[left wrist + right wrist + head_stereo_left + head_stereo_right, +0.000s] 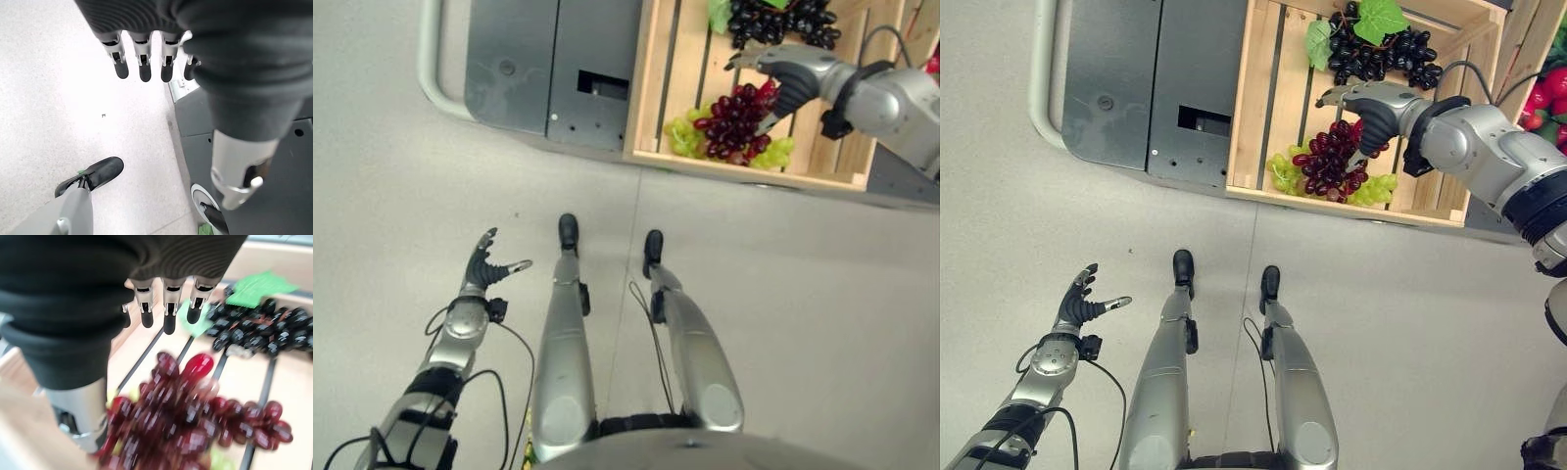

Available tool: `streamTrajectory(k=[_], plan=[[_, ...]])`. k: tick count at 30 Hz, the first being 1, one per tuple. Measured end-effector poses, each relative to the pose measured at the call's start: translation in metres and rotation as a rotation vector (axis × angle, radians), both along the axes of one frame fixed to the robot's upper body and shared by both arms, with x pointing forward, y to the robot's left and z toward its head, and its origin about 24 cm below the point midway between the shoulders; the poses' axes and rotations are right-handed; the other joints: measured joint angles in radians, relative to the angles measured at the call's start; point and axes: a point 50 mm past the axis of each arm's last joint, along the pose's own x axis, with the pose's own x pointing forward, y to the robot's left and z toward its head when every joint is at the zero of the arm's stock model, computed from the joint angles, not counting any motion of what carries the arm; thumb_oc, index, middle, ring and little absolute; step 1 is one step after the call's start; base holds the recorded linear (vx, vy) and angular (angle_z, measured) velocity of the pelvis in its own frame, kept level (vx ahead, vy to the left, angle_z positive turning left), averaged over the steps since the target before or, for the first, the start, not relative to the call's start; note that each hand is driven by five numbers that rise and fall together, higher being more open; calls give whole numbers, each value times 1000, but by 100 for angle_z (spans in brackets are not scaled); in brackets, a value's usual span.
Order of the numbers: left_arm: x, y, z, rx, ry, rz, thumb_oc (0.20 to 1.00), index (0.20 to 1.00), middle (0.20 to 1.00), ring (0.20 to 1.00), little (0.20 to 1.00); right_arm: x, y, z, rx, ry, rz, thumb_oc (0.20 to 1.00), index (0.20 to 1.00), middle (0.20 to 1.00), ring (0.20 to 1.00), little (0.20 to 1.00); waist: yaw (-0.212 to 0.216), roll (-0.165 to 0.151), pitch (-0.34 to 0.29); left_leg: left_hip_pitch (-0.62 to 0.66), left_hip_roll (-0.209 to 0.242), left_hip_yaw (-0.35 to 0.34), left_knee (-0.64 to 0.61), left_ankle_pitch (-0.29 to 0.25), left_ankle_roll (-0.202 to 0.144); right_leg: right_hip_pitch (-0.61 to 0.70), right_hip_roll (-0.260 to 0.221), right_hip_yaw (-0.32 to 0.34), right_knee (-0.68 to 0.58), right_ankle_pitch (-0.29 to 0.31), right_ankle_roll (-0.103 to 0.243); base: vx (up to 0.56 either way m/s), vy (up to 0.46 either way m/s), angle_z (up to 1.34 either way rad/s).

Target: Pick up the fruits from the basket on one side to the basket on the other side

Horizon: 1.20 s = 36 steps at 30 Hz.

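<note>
— What's past the wrist camera on the left arm?

— The left hand point(161, 34), its silver dark-tipped fingers point(143, 61) hanging straight in a row, thumb apart from them, holding nothing.

— And beyond them?

— Pale grey speckled floor point(58, 98) with one small dark speck point(103, 115). Beside it lies a dark grey flat metal base point(288, 196) with a small hole in it.

Red grapes point(1330, 159) on green grapes point(1283, 172), black grapes point(1381, 54) behind, wooden crate point(1255, 108)

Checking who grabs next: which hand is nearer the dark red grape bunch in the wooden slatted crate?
Right. The right hand hovers directly over the dark red grape bunch; the left hand hangs far away above the floor.
</note>
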Motion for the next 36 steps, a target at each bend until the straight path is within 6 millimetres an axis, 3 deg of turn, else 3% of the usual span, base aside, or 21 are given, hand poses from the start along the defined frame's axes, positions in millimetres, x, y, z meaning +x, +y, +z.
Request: streamTrajectory(k=[15, 36], plan=[[2, 3, 4, 13, -9, 1, 1000, 1000, 1000, 1000, 1000, -2, 7, 10, -134, 28, 6, 1000, 1000, 1000, 1000, 1000, 3, 0, 0, 1, -4, -8, 0, 3, 0, 4, -1, -4, -2, 0, 0, 0, -2, 1], [2, 8, 7, 29, -7, 1, 1000, 1000, 1000, 1000, 1000, -9, 15, 1, -274, 100, 37, 1000, 1000, 1000, 1000, 1000, 8, 0, 0, -30, -6, -24, -8, 15, -4, -31, -1, -14, 12, -4, -3, 4, -2, 1]])
